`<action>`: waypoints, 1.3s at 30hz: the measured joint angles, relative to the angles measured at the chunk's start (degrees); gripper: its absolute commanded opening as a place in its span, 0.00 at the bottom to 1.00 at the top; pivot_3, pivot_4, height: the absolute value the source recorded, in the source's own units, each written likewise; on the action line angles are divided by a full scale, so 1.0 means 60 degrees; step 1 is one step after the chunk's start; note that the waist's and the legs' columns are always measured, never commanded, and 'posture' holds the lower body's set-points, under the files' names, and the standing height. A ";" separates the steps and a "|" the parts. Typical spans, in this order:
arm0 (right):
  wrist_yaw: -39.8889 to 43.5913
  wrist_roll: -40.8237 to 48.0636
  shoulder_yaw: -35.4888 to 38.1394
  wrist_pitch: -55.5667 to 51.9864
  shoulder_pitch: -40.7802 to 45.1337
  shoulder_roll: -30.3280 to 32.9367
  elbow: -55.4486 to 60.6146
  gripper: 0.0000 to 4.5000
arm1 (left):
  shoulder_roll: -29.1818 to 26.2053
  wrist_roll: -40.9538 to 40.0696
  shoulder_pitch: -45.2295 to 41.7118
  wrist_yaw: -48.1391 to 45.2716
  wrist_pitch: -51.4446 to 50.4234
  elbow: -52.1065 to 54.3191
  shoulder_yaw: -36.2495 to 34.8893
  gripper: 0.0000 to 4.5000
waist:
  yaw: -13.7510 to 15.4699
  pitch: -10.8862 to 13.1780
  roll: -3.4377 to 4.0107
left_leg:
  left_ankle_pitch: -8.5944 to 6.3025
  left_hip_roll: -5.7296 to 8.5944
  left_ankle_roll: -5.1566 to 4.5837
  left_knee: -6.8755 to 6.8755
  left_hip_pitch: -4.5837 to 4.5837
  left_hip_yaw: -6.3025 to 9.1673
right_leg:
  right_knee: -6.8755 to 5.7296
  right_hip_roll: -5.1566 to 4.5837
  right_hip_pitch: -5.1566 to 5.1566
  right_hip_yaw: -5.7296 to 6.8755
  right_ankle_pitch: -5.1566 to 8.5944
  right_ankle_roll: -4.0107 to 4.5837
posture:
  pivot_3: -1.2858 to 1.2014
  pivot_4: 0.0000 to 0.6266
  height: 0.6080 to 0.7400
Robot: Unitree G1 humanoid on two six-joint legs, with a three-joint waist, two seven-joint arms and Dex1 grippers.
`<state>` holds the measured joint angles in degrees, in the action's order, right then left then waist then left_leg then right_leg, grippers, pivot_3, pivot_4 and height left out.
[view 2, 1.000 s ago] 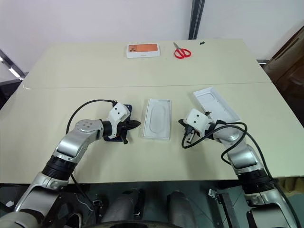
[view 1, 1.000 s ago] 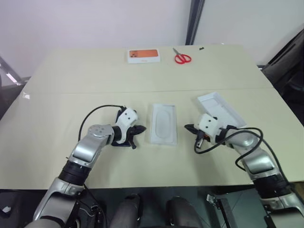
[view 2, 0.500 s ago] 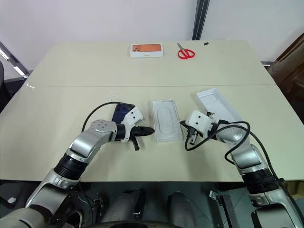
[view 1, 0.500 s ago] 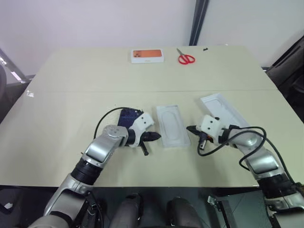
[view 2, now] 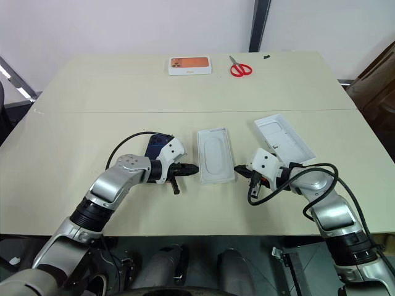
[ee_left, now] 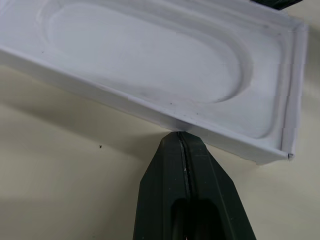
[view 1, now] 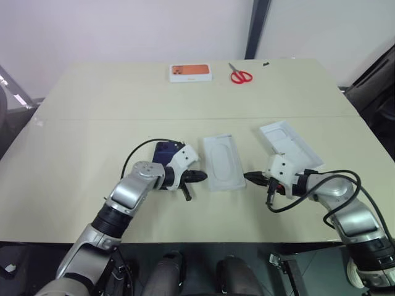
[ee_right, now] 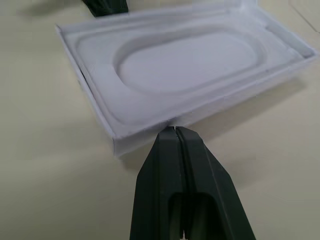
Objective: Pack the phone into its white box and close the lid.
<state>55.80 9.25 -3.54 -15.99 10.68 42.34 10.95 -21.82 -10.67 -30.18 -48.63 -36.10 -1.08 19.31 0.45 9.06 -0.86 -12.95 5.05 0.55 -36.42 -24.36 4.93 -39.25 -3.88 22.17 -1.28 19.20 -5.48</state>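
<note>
The white box [view 1: 223, 162] lies open at the table's middle, lined with a white moulded tray that has an oval recess. Left of it lies the dark navy phone [view 1: 165, 150], partly hidden behind my left wrist. My left gripper [view 1: 203, 176] is shut, its tips at the box's left long wall [ee_left: 165, 120]. On the other side, my right gripper [view 1: 248, 176] is also shut, its tips against the box's right wall [ee_right: 165, 122] near the near corner. Neither holds anything. The lid [view 1: 290, 143] lies inside-up to the right, behind my right wrist.
A white box with an orange picture [view 1: 191, 73] and red scissors [view 1: 237, 75] lie at the table's far edge. Black cables loop beside both wrists. A seam crosses the tabletop beyond the box.
My left gripper slid right, off the phone, to the box's left wall, uncovering the phone. My right gripper drew back toward the near edge. Both stayed shut. The camera also shifted.
</note>
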 measured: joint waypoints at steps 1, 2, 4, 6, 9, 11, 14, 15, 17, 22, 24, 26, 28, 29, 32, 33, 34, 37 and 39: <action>0.0049 0.0005 -0.0012 0.0004 -0.0062 0.0034 0.0056 0.00 | -0.0002 -0.0003 0.0004 0.0001 0.0008 0.0004 -0.0001 0.01 | 0.0004 0.0000 0.0000 | -0.0001 0.0000 -0.0001 -0.0001 0.0000 0.0000 | 0.0000 0.0000 -0.0001 0.0000 0.0000 0.0000 | 0.52 0.24 0.95; 0.0068 -0.0008 -0.0045 0.0008 -0.0117 0.0082 0.0063 0.00 | 0.0004 -0.0008 0.0015 0.0004 0.0009 0.0016 -0.0001 0.01 | 0.0006 0.0000 0.0000 | -0.0001 0.0000 -0.0001 -0.0001 0.0000 -0.0001 | 0.0000 0.0000 -0.0001 0.0000 0.0000 0.0000 | 0.52 0.24 0.95; 0.0122 -0.0161 -0.0164 0.0104 -0.0214 0.0210 0.0058 0.00 | 0.0021 -0.0008 0.0034 0.0026 0.0010 0.0041 0.0002 0.01 | 0.0015 0.0000 0.0000 | -0.0001 0.0000 -0.0001 -0.0004 0.0000 -0.0002 | 0.0000 0.0000 -0.0002 -0.0001 0.0000 0.0000 | 0.52 0.24 0.95; 0.0067 -0.0517 -0.0297 0.0456 -0.0242 0.0374 -0.0016 0.00 | 0.0028 -0.0008 0.0049 0.0046 -0.0001 0.0080 0.0003 0.01 | 0.0018 0.0000 0.0000 | 0.0001 0.0000 0.0001 -0.0003 0.0000 -0.0002 | 0.0000 0.0000 0.0000 0.0000 0.0000 0.0000 | 0.52 0.24 0.95; 0.0037 -0.0604 -0.0299 0.0693 -0.0245 0.0389 -0.0138 0.00 | 0.0024 -0.0009 0.0096 0.0060 -0.0040 0.0166 0.0003 0.01 | 0.0017 0.0000 0.0000 | 0.0002 0.0000 0.0004 -0.0004 0.0000 -0.0002 | 0.0000 0.0000 -0.0002 -0.0001 0.0000 0.0000 | 0.52 0.24 0.95; -0.0065 -0.0714 -0.0298 0.0837 -0.0111 0.0386 -0.0395 0.00 | 0.0022 -0.0013 0.0116 0.0060 -0.0101 0.0221 0.0002 0.01 | 0.0018 0.0000 0.0000 | 0.0002 0.0000 0.0004 -0.0006 0.0000 -0.0002 | 0.0000 0.0000 -0.0003 0.0000 0.0000 0.0000 | 0.52 0.24 0.95; -0.0158 -0.0784 -0.0290 0.1112 0.0137 0.0385 -0.0675 0.00 | 0.0024 -0.0035 0.0152 0.0062 -0.0122 0.0267 -0.0019 0.01 | 0.0016 0.0000 0.0000 | 0.0006 0.0000 0.0011 -0.0006 0.0000 -0.0002 | 0.0000 0.0000 -0.0002 0.0000 0.0000 0.0000 | 0.52 0.24 0.95; -0.0197 -0.0819 -0.0290 0.1219 0.0223 0.0385 -0.0780 0.00 | 0.0030 -0.0066 0.0167 0.0064 -0.0143 0.0279 -0.0031 0.01 | 0.0016 0.0000 0.0000 | 0.0012 0.0000 0.0021 -0.0007 0.0000 -0.0002 | 0.0000 0.0000 -0.0002 0.0000 0.0000 0.0000 | 0.52 0.24 0.95; -0.0209 -0.0853 -0.0280 0.1301 0.0297 0.0386 -0.0899 0.00 | 0.0076 -0.0122 0.0184 0.0071 -0.0199 0.0284 -0.0053 0.01 | 0.0018 0.0000 -0.0001 | 0.0013 0.0000 0.0023 -0.0008 -0.0001 -0.0002 | 0.0000 0.0000 -0.0003 0.0000 0.0000 0.0000 | 0.52 0.24 0.95; -0.0274 -0.1065 -0.0293 0.1542 0.0342 0.0385 -0.1155 0.00 | 0.0088 -0.0209 0.0204 0.0087 -0.0210 0.0288 -0.0074 0.01 | 0.0024 0.0000 -0.0001 | 0.0013 0.0000 0.0023 -0.0016 -0.0002 -0.0003 | 0.0000 0.0000 -0.0007 0.0001 0.0000 0.0000 | 0.52 0.24 0.95; -0.0351 -0.1130 -0.0291 0.1623 0.0461 0.0383 -0.1333 0.00 | 0.0088 -0.0233 0.0217 0.0081 -0.0209 0.0289 -0.0112 0.01 | 0.0023 0.0000 0.0000 | 0.0013 0.0000 0.0023 -0.0016 -0.0002 -0.0002 | 0.0000 0.0001 -0.0006 0.0001 0.0000 0.0000 | 0.52 0.24 0.95; -0.0381 -0.1179 -0.0280 0.1791 0.0572 0.0388 -0.1482 0.00 | 0.0090 -0.0378 0.0246 0.0059 -0.0225 0.0318 -0.0203 0.01 | 0.0020 0.0000 -0.0001 | 0.0013 -0.0001 0.0023 -0.0016 -0.0002 -0.0002 | 0.0000 0.0002 -0.0005 0.0001 0.0000 0.0000 | 0.52 0.24 0.95; -0.0405 -0.1274 -0.0279 0.1952 0.0648 0.0425 -0.1681 0.00 | 0.0092 -0.0466 0.0309 0.0047 -0.0312 0.0433 -0.0314 0.01 | 0.0017 0.0000 -0.0001 | 0.0014 -0.0001 0.0024 -0.0017 -0.0002 -0.0003 | 0.0000 0.0002 -0.0006 0.0000 0.0000 0.0000 | 0.52 0.24 0.95; -0.0424 -0.1325 -0.0274 0.2022 0.0684 0.0455 -0.1786 0.00 | 0.0090 -0.0511 0.0348 0.0048 -0.0342 0.0476 -0.0359 0.01 | 0.0018 0.0000 -0.0001 | 0.0014 0.0000 0.0024 -0.0017 -0.0002 -0.0003 | 0.0000 0.0002 -0.0006 0.0000 0.0000 0.0000 | 0.52 0.24 0.95; -0.0497 -0.1420 -0.0262 0.2181 0.0942 0.0473 -0.2092 0.00 | 0.0117 -0.0634 0.0408 0.0043 -0.0418 0.0587 -0.0371 0.01 | 0.0017 0.0000 0.0000 | 0.0014 -0.0001 0.0024 -0.0018 -0.0002 -0.0003 | -0.0001 0.0002 -0.0006 0.0000 0.0000 0.0000 | 0.52 0.24 0.95; -0.0542 -0.1458 -0.0255 0.2248 0.1023 0.0485 -0.2159 0.00 | 0.0118 -0.0637 0.0408 0.0046 -0.0437 0.0601 -0.0371 0.01 | 0.0017 0.0000 0.0000 | 0.0014 -0.0001 0.0024 -0.0018 -0.0002 -0.0003 | -0.0001 0.0002 -0.0006 0.0000 0.0000 0.0000 | 0.52 0.24 0.95; -0.0603 -0.1527 -0.0254 0.2339 0.1114 0.0498 -0.2265 0.00 | 0.0115 -0.0626 0.0408 0.0060 -0.0458 0.0601 -0.0369 0.01 | 0.0016 0.0000 -0.0001 | 0.0014 0.0000 0.0024 -0.0018 -0.0002 -0.0003 | -0.0001 0.0002 -0.0006 0.0000 0.0000 0.0000 | 0.52 0.24 0.95; -0.0793 -0.1576 -0.0209 0.2527 0.1376 0.0458 -0.2490 0.00 | 0.0051 -0.0616 0.0419 0.0186 -0.0490 0.0598 -0.0444 0.01 | 0.0016 0.0000 0.0000 | 0.0014 0.0000 0.0024 -0.0018 -0.0002 -0.0004 | -0.0002 0.0002 -0.0004 -0.0001 0.0000 0.0000 | 0.52 0.24 0.95; -0.1011 -0.1434 0.0002 0.2476 0.1643 0.0167 -0.2518 0.00 | -0.0021 -0.0694 0.0427 0.0206 -0.0502 0.0571 -0.0677 0.01 | -0.0016 0.0001 -0.0001 | 0.0014 -0.0003 0.0025 -0.0017 -0.0002 -0.0003 | -0.0002 0.0005 -0.0002 -0.0001 0.0000 0.0000 | 0.52 0.24 0.95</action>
<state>49.74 0.65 -3.52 -1.13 20.53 43.35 -4.16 -21.95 -14.84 -27.62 -47.39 -39.11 2.34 15.24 0.35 9.06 -0.86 -12.87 5.03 0.70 -36.52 -24.38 4.91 -39.27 -3.85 22.16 -1.29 19.20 -5.48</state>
